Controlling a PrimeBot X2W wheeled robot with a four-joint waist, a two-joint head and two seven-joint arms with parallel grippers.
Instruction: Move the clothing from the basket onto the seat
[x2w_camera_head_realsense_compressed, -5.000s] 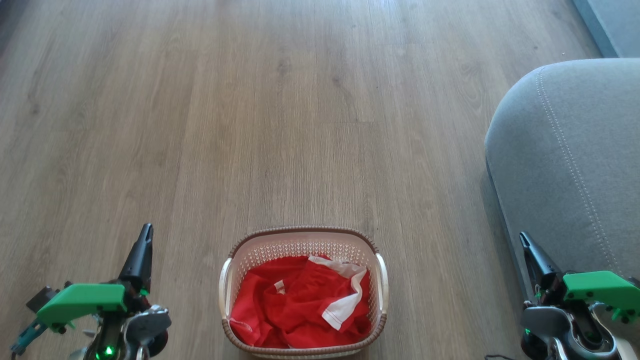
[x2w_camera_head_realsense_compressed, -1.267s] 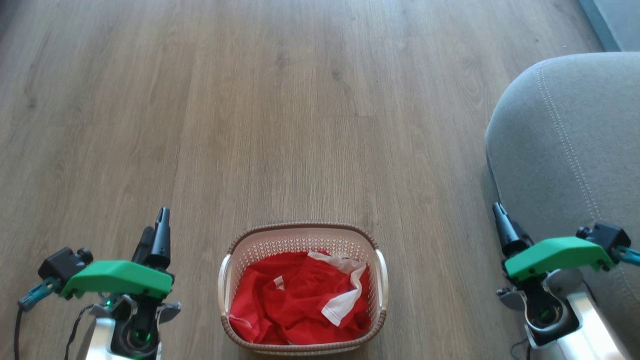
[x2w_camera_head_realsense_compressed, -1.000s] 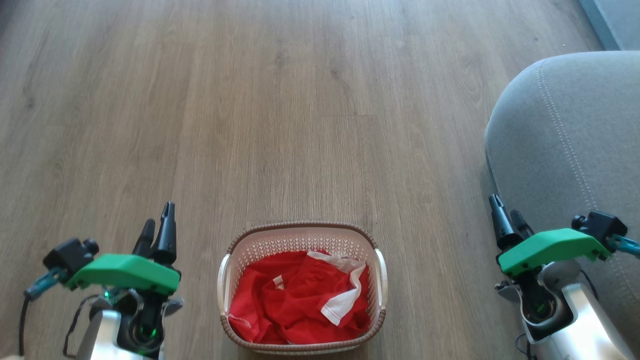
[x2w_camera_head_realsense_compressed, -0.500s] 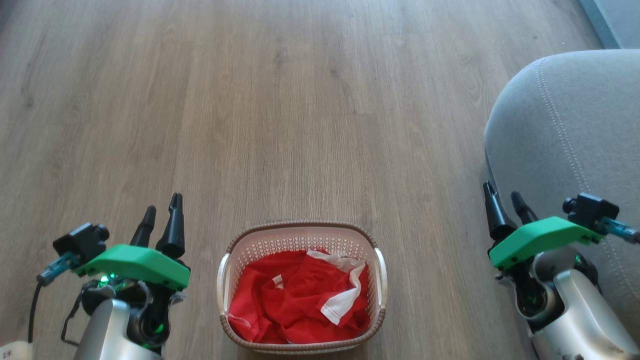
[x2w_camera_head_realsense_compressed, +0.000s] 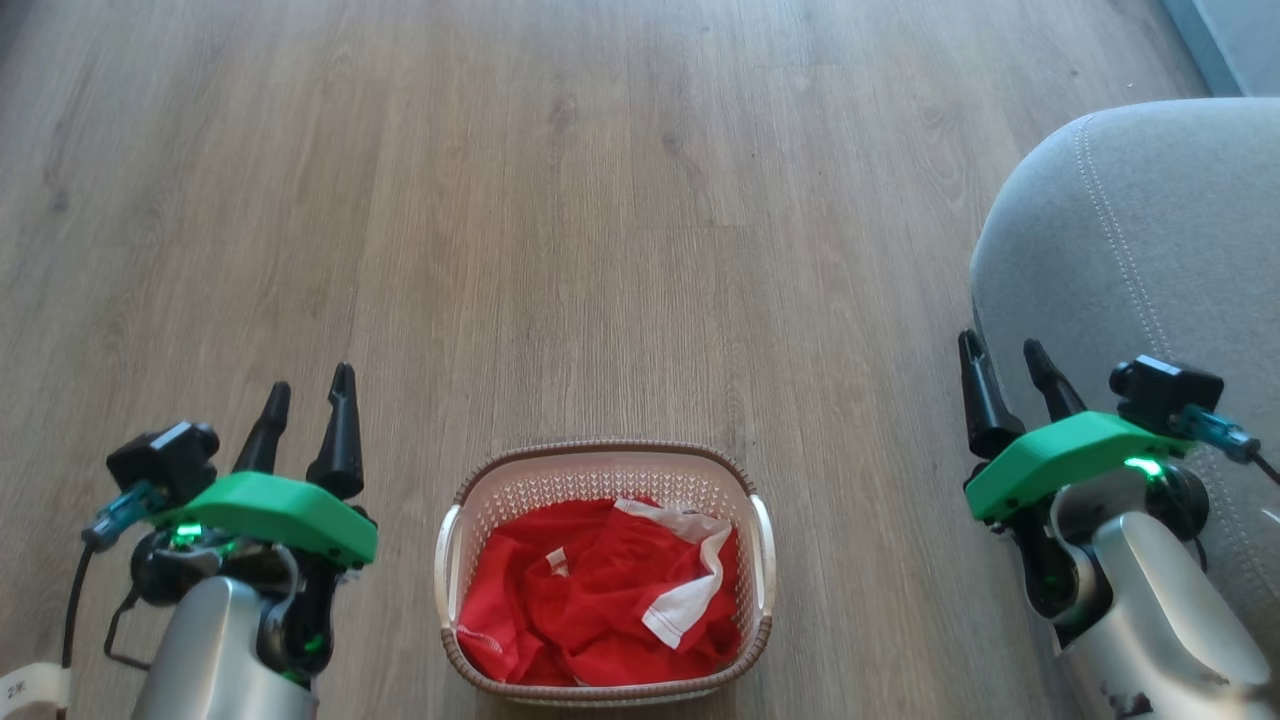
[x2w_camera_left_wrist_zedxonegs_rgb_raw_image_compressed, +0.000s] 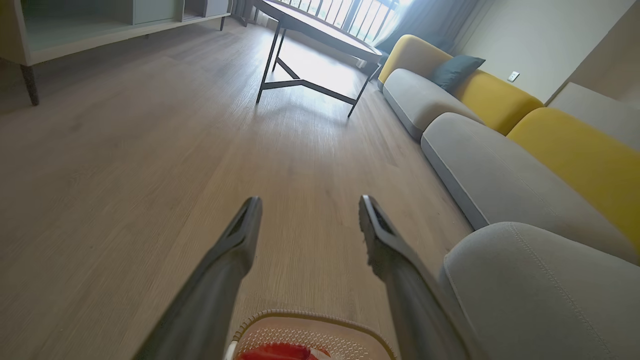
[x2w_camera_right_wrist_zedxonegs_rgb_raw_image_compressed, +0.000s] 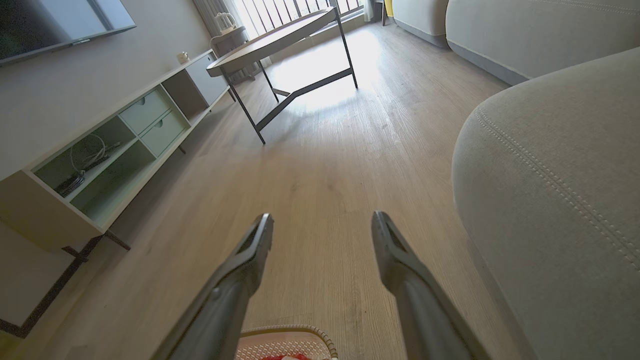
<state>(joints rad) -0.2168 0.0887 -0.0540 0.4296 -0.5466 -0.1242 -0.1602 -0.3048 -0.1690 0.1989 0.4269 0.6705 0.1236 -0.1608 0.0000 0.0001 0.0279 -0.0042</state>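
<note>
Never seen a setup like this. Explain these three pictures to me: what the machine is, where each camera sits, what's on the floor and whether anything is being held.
This is a wheeled robot with two arms. The top picture looks down from its head: the left gripper and right gripper, each with two long dark fingers under a green cover, stand open and hold nothing. Between them, on the wooden plank floor, sits a small cream plastic basket with a brown rim, holding crumpled bright red clothing with white trim. The rounded grey upholstered seat is at the right. The other two pictures come from cameras on each wrist, looking along that arm's own fingers across the living room.
</note>
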